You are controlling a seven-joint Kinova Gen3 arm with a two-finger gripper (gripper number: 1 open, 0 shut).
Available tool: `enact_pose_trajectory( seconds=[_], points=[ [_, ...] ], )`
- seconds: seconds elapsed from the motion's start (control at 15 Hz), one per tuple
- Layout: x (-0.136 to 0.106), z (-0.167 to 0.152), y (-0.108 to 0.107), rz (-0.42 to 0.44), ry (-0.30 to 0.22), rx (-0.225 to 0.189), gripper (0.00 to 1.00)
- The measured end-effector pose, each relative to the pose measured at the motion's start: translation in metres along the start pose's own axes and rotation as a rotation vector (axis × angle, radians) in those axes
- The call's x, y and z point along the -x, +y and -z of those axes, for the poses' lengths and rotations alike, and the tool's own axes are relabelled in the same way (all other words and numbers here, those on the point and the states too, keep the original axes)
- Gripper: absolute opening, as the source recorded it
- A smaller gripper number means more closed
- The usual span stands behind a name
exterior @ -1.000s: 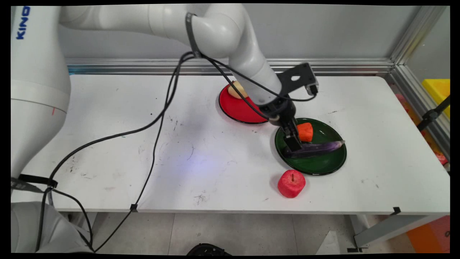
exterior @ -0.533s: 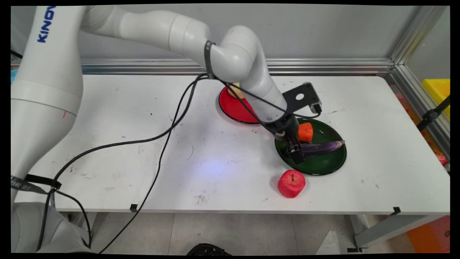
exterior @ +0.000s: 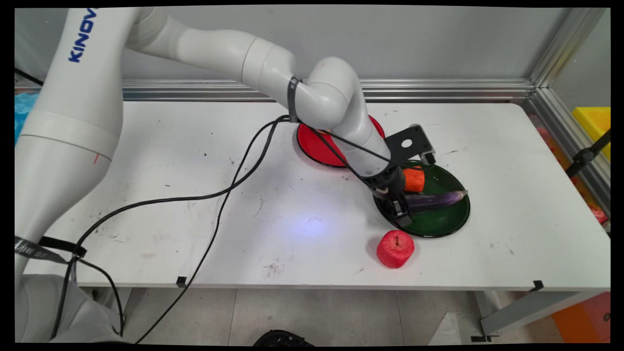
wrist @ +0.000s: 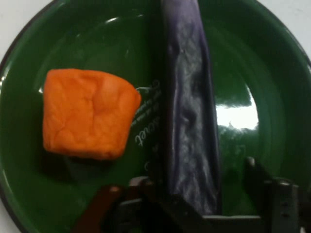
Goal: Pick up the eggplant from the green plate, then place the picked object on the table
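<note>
A long purple eggplant [exterior: 436, 199] [wrist: 189, 111] lies across a dark green plate [exterior: 438, 225] [wrist: 262, 58], beside an orange block [exterior: 415, 179] [wrist: 87, 114]. My gripper [exterior: 400, 212] [wrist: 194, 173] is down at the eggplant's left end, at the plate's left rim. It is open, with one finger on each side of the eggplant's near end. The right finger [wrist: 252, 170] stands a little apart from the eggplant. The orange block lies clear of the fingers, just behind the wrist in the main view.
A red apple [exterior: 395, 248] sits on the table just in front of the green plate. A red plate [exterior: 317, 144] lies behind and to the left, partly hidden by the arm. Black cables trail across the table's left half. An aluminium rail runs along the back and right edges.
The gripper has come down and slightly forward over the eggplant's left end, now low at the plate. The eggplant, orange block and apple have not moved.
</note>
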State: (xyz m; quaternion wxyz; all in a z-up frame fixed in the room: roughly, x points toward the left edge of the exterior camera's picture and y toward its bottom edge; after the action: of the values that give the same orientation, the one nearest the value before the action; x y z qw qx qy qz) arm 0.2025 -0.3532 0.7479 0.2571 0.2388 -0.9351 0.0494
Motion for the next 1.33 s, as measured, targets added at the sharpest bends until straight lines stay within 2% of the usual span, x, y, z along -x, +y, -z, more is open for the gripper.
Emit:
enact_pose_trajectory(
  seconds=[0.47, 1.0, 1.33],
  points=[
    [-0.002, 0.001, -0.005, 0.014, 0.016, -0.005, 0.0],
    [-0.014, 0.059, -0.008, -0.047, 0.05, 0.018, 0.0],
    [-0.002, 0.103, -0.014, -0.138, 0.045, 0.022, 0.0]
  ],
)
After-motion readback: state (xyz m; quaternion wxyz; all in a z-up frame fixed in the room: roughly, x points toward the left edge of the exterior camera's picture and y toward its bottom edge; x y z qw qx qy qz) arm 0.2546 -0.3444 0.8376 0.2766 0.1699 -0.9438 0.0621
